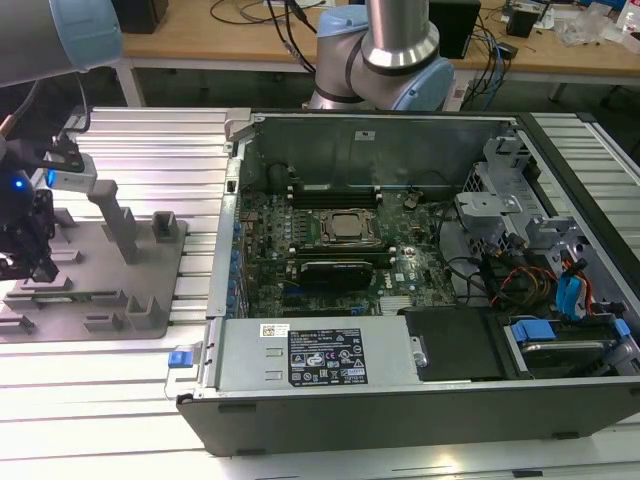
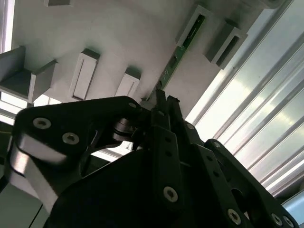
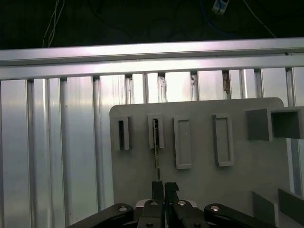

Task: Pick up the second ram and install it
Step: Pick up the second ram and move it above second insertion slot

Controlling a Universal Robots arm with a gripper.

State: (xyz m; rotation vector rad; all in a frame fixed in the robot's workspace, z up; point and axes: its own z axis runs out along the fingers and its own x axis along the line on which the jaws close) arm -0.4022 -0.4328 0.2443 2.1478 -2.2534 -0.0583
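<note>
A slatted aluminium table (image 1: 120, 400) carries an open computer case (image 1: 400, 400), its motherboard and processor socket (image 1: 345, 228) exposed, as a Universal Robots arm (image 1: 400, 40) works well away from it, over a grey fixture plate (image 1: 100, 250) at the exterior view's left. The gripper (image 1: 28, 245) hangs low over the far end of that plate, putting the job at its pick-up stage, with installation not yet begun. The second ram (image 3: 156, 152), a thin green stick, stands on edge in one of the plate's narrow pockets; in the first wrist view it reads as a dark line running from the pocket to the gripper (image 3: 164, 186), whose shut tip hangs above the stick. The pincer is not clamped on the stick but merely poised above it. The next move appears to call for a square, firm hold on the board's thin edges and a straight lift clear of the pocket, since a tilt could bind it against the walls. The exterior view alone gives the distance between plate and case. The second wrist view adds the stick's green face (image 2: 176, 57) and small parts along it. The first wrist view lays out the row of pockets square-on across the plate (image 3: 199, 185).
</note>
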